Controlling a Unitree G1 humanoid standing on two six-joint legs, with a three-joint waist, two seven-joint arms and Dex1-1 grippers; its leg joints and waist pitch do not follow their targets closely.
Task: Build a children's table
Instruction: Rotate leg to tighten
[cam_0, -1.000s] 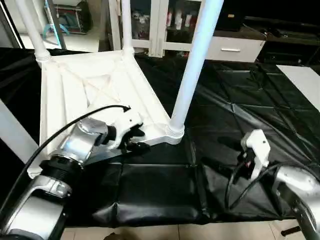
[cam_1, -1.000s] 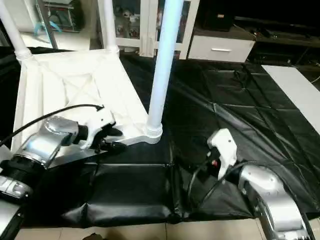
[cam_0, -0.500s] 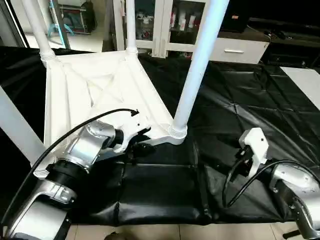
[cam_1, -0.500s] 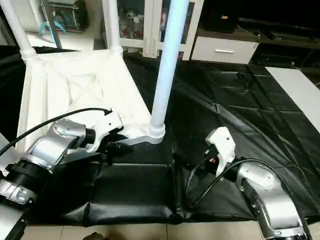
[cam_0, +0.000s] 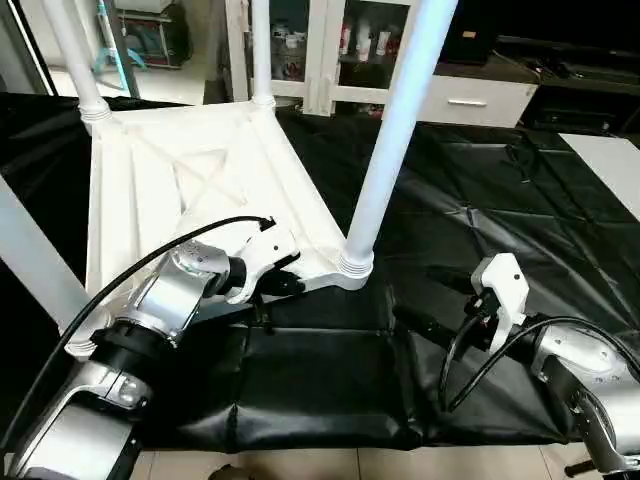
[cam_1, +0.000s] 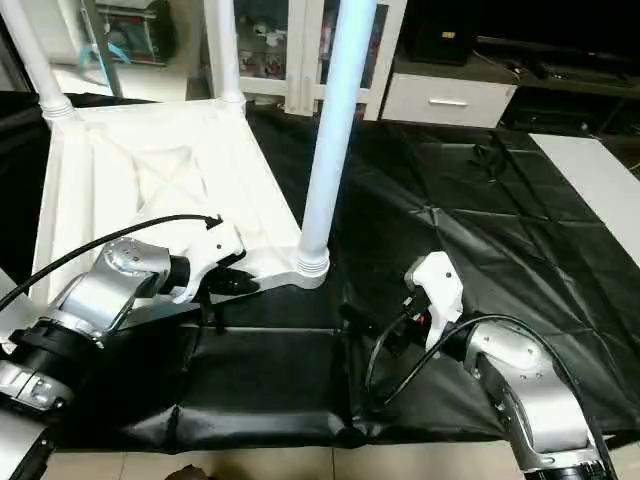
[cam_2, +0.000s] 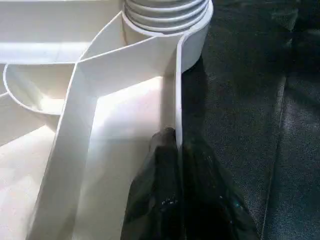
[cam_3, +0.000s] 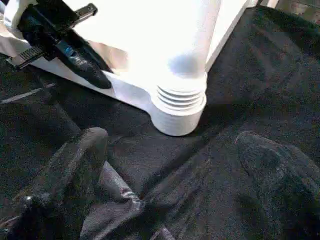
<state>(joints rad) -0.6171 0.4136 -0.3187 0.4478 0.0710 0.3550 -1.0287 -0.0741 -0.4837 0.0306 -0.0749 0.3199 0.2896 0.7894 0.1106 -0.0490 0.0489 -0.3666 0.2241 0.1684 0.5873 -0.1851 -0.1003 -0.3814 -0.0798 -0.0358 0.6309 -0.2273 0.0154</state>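
Observation:
The children's table (cam_0: 200, 180) lies upside down on the black cloth, its X-ribbed white underside up. White legs stand up from its corners, the nearest one (cam_0: 385, 150) at the near right corner. My left gripper (cam_0: 280, 283) is shut on the thin rim wall (cam_2: 176, 100) of the top, just beside that leg's ringed socket (cam_2: 165, 10); one black finger sits on each side of the wall. My right gripper (cam_3: 170, 165) hovers low over the cloth in front of the same socket (cam_3: 180, 107), fingers (cam_3: 75, 165) spread wide with nothing between them.
Wrinkled black cloth (cam_0: 470, 210) covers the work table. A white panel (cam_0: 605, 150) lies at its far right. Cabinets and a white drawer unit (cam_0: 470, 95) stand behind. The cloth's front edge (cam_0: 320, 440) runs just below my arms.
My left gripper's fingers have closed onto the table top's rim. My right gripper has drifted slightly left toward the near leg, still open.

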